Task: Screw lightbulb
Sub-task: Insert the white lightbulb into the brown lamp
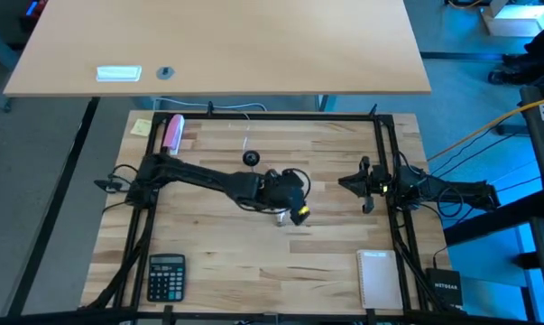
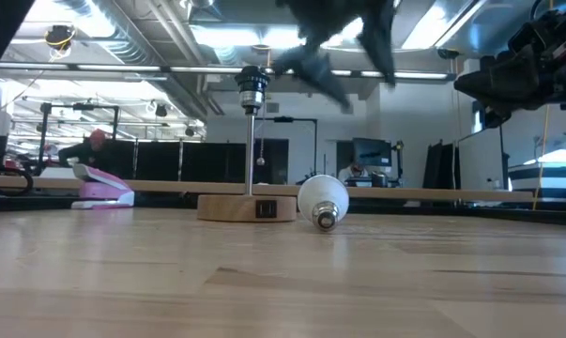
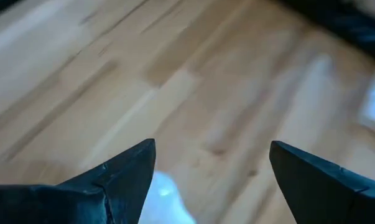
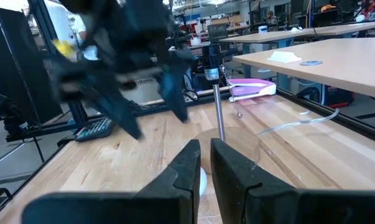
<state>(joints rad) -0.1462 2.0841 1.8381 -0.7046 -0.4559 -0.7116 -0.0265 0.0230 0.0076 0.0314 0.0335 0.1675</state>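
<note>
Item: lightbulb [image 2: 322, 200], lying on its side on the table [image 2: 283, 282]. My left gripper [image 3: 212, 168] hangs above it, fingers spread, empty. My right gripper [image 4: 203, 163] waits closed at the right edge.

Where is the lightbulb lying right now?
In the low view, the lightbulb lies on its side on the table, just right of the wooden socket base, beneath the open left claw.

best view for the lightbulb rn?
Low view: the lightbulb lies on its side beside the wooden lamp base, unobstructed. High view hides most of it under the left gripper. Both wrist views show only a white sliver.
</note>
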